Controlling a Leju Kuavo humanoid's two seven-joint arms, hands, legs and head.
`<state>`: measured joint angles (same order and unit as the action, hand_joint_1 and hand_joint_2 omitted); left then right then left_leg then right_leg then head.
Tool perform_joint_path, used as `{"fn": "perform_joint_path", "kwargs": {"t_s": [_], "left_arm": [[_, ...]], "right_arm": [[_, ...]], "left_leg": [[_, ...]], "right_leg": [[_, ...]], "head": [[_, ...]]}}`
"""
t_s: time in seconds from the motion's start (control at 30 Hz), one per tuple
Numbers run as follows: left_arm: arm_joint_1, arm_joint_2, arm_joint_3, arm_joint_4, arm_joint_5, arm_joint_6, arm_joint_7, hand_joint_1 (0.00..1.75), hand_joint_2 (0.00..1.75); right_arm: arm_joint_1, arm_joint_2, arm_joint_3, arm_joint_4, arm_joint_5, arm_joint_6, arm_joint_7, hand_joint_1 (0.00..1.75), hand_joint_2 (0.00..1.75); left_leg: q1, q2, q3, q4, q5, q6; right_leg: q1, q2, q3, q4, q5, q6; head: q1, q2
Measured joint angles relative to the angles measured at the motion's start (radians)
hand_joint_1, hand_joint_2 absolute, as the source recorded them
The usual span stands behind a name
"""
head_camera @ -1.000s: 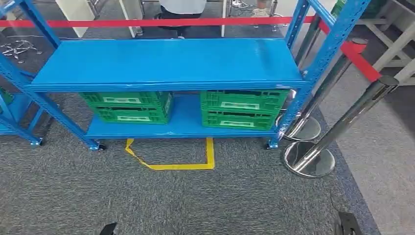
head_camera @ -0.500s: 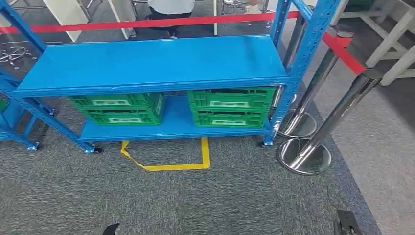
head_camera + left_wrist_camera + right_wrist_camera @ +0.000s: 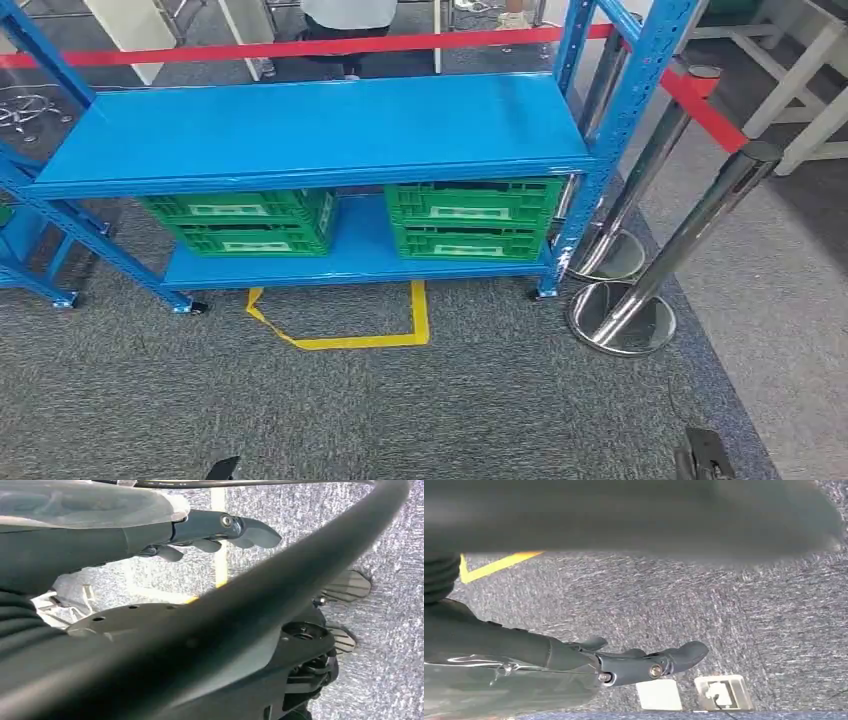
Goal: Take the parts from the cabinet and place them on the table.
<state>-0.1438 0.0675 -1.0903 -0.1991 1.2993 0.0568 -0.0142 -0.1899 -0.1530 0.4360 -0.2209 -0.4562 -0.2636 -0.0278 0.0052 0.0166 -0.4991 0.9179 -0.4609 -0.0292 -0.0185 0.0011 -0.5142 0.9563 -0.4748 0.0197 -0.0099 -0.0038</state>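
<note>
Blue steel cabinet (image 3: 310, 125): two stacks of green crates (image 3: 245, 220) (image 3: 470, 218) side by side on its lower shelf. Left hand (image 3: 150, 535) and right hand (image 3: 589, 662) hang over grey carpet (image 3: 420, 400), fingers released, grasping nothing.

Both arms are hanging down; the left hand (image 3: 210, 532) and right hand (image 3: 634, 662) are apparently holding nothing, fingers extended.

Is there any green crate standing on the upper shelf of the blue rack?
No, the upper shelf is bare; both stacks of green crates stand on the lower shelf beneath it.
</note>
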Motion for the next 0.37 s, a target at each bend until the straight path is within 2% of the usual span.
{"fn": "perform_joint_path", "kwargs": {"t_s": [0.17,0.37], "left_arm": [[0.002,0.0,0.0,0.0,-0.015,0.0,0.005,0.0,1.75],[0.031,-0.005,0.046,-0.003,-0.161,-0.003,0.005,0.0,1.75]], "right_arm": [[0.002,0.0,0.004,0.0,0.0,0.002,0.003,0.0,1.75],[0.036,0.012,-0.004,-0.003,0.051,0.033,0.007,0.0,1.75]], "left_leg": [[-0.001,0.0,0.0,0.001,-0.001,0.001],[-0.001,0.0,0.0,0.001,-0.002,0.002]], "right_leg": [[0.0,0.0,0.001,-0.001,0.0,0.0],[-0.001,0.0,0.001,-0.002,0.0,0.0]], "head": [[0.0,0.0],[0.0,0.0]]}}
